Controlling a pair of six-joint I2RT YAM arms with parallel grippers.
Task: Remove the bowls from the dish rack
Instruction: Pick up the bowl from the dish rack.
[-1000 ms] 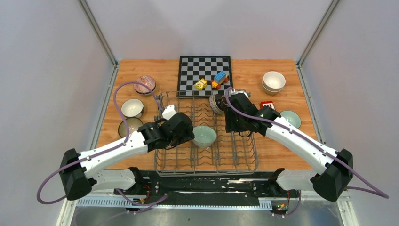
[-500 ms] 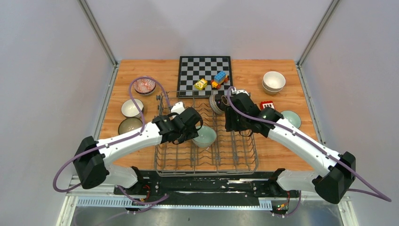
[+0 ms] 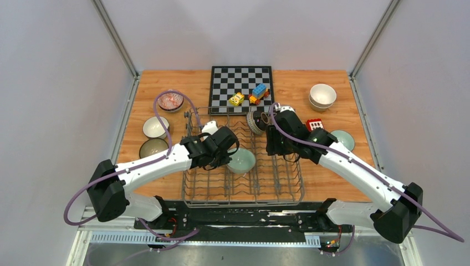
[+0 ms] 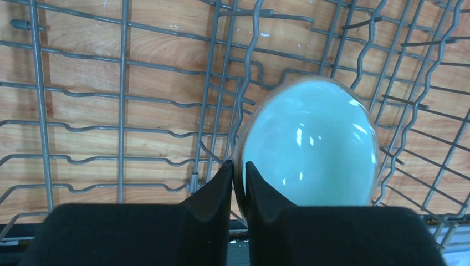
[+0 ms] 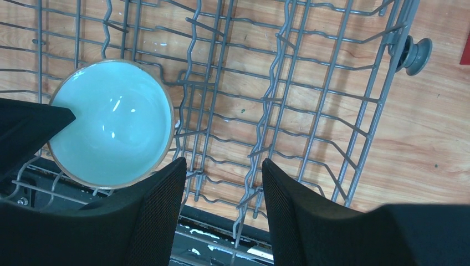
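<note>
Left hand: just narrowed, now clamped on left rim of mint bowl in dish rack; lift-out likely next. Right hand: apart, empty, over rack.

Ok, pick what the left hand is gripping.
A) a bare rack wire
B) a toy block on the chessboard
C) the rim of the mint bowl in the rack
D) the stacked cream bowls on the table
C: the left wrist view shows the left hand pinching the rim of the mint bowl, one finger inside and one outside.
</note>
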